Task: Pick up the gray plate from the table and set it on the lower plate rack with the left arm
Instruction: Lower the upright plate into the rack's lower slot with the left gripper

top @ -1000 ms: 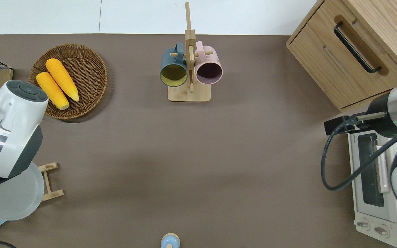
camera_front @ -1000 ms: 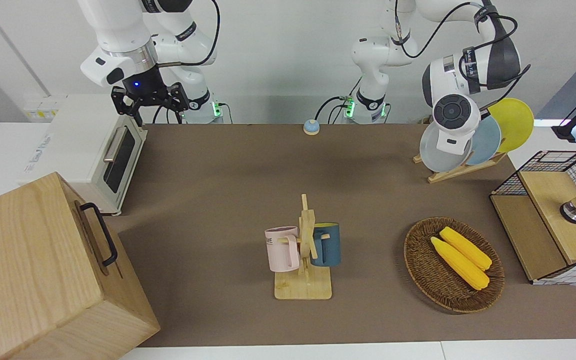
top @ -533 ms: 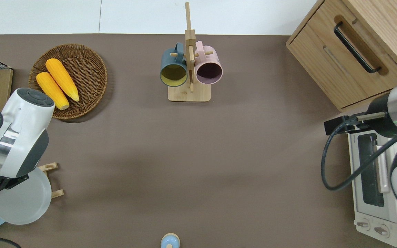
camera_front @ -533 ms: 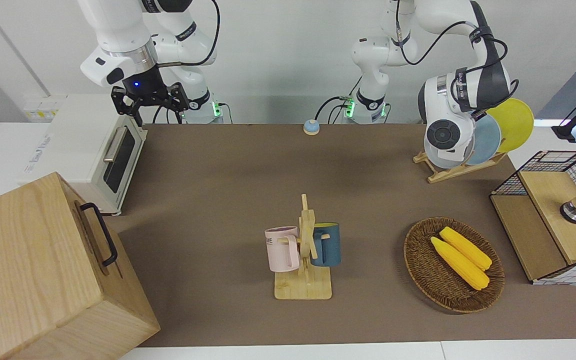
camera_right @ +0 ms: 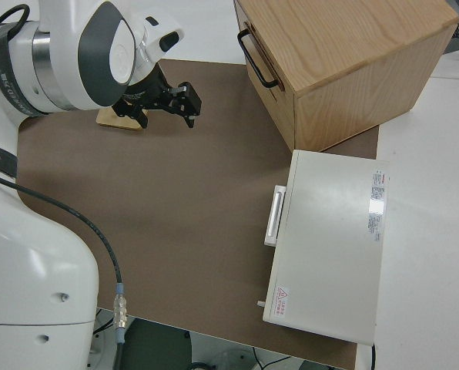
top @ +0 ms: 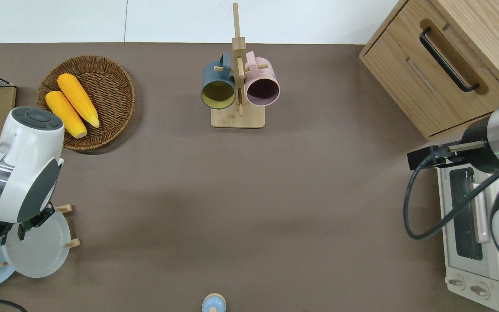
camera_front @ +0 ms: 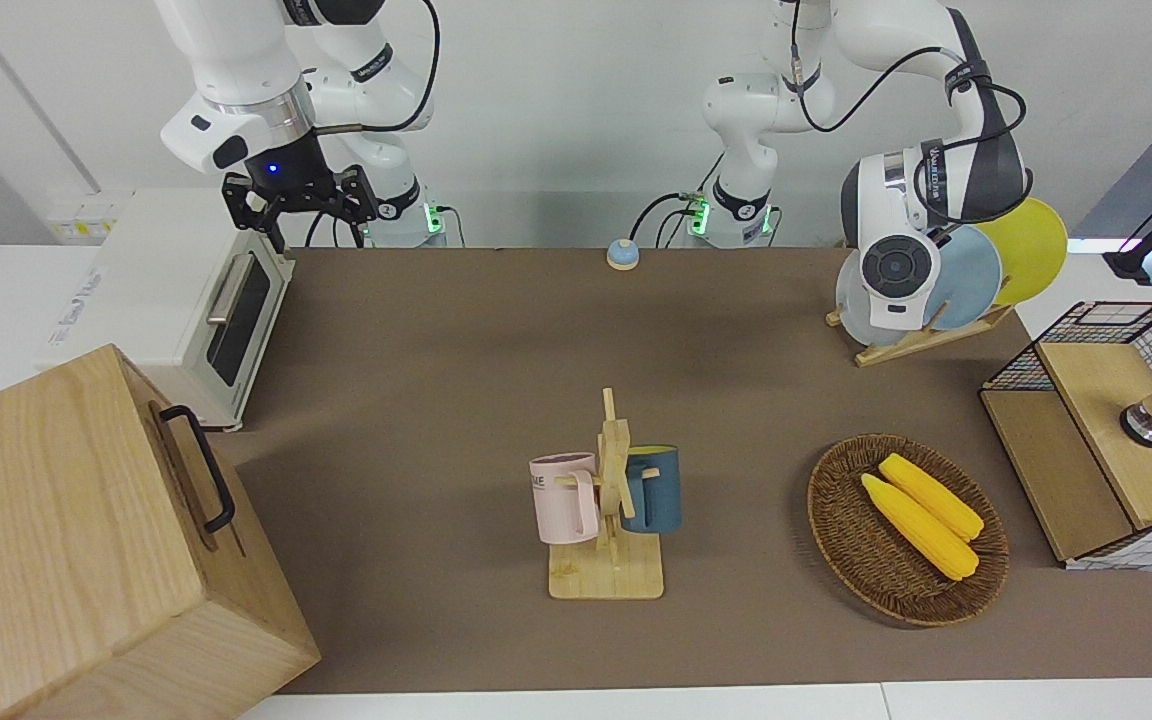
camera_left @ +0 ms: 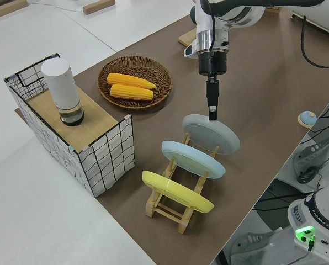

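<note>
The gray plate (camera_left: pixel 211 134) stands tilted at the end slot of the lower plate rack (camera_left: pixel 170 207), its lower edge down between the pegs, next to the light blue plate (camera_left: pixel 193 159) and the yellow plate (camera_left: pixel 177 191). My left gripper (camera_left: pixel 212 114) comes straight down and is opening at the gray plate's upper rim. In the overhead view the gray plate (top: pixel 37 251) shows under my left wrist, and in the front view the wrist hides most of the gray plate (camera_front: pixel 848 300). My right gripper (camera_front: pixel 298 200) is parked and open.
A wicker basket (top: pixel 111 86) with two corn cobs lies farther from the robots than the rack. A wire basket (camera_left: pixel 106 160) with a white cylinder stands at the left arm's end. A wooden mug stand (top: pixel 238 117), a toaster oven (camera_front: pixel 221 320), a wooden cabinet (camera_front: pixel 86 540) and a blue bell (camera_front: pixel 622 254) are also on the table (camera_front: pixel 436 350).
My left arm swung the gray plate in over the rack and lowered it into the slot beside the light blue plate. The right arm has not moved.
</note>
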Robot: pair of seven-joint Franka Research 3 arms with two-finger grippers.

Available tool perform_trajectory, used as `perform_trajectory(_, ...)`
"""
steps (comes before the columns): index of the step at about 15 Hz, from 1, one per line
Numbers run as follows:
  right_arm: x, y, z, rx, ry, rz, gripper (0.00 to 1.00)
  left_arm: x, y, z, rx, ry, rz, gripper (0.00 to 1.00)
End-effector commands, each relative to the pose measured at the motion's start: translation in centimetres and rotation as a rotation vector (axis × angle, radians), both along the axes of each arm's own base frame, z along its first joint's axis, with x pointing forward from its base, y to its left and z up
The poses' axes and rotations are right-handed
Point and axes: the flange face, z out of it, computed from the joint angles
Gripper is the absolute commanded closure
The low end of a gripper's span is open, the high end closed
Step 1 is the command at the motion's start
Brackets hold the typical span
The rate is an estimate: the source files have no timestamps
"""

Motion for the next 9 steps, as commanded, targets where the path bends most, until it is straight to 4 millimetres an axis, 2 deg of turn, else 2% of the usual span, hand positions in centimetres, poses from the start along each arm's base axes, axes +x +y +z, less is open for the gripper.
perform_trajectory(1, -0.2, -0.2, 0.4, -0.002, 0.002, -0.015, 0.017, 0.5, -1.1, -0.4, -0.072, -0.063, 0.03, 0.02)
perform_trajectory(6, -0.2, -0.2, 0.4, -0.002, 0.002, -0.015, 0.017, 1.1, -1.9, 0.1, -0.112, -0.108, 0.024, 0.01)
perform_trajectory(9, -0.2, -0.2, 0.4, -0.002, 0.004, -0.015, 0.017, 2.3, -2.1, 0.2, -0.131, -0.181, -0.022, 0.01)
